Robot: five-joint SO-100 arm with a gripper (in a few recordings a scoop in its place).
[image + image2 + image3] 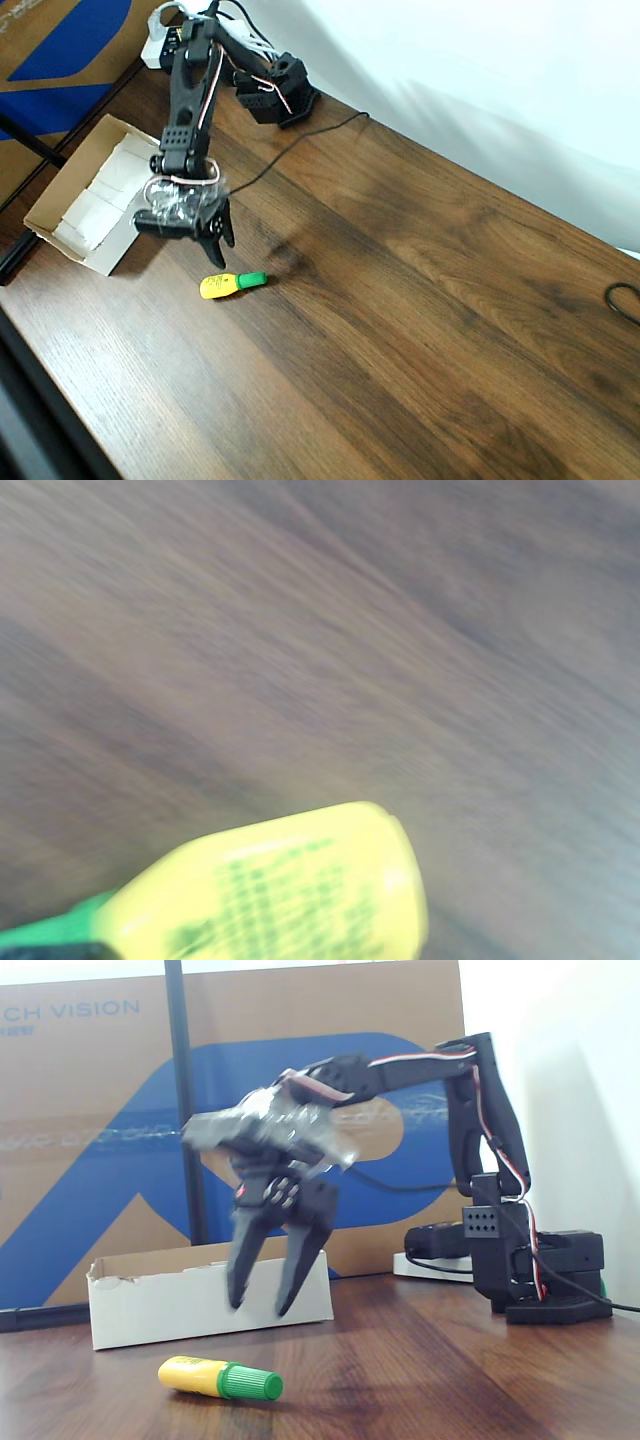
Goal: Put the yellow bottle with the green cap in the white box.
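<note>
The yellow bottle with the green cap (231, 284) lies on its side on the wooden table, cap pointing right in the overhead view. In the fixed view the bottle (219, 1377) rests in front of the white box (140, 1305). The wrist view shows the bottle (290, 890) blurred and close at the bottom edge. My gripper (260, 1305) hangs open above the bottle, a little behind it, fingers pointing down with nothing between them. In the overhead view the gripper (221, 250) sits between the bottle and the white box (60, 195), which holds white padding.
A brown-and-blue cardboard carton (90, 1130) stands behind the box. The arm's black base (280, 90) sits at the table's back edge, with a thin black cable (300, 145) trailing across the wood. Another cable (625, 300) loops at the right edge.
</note>
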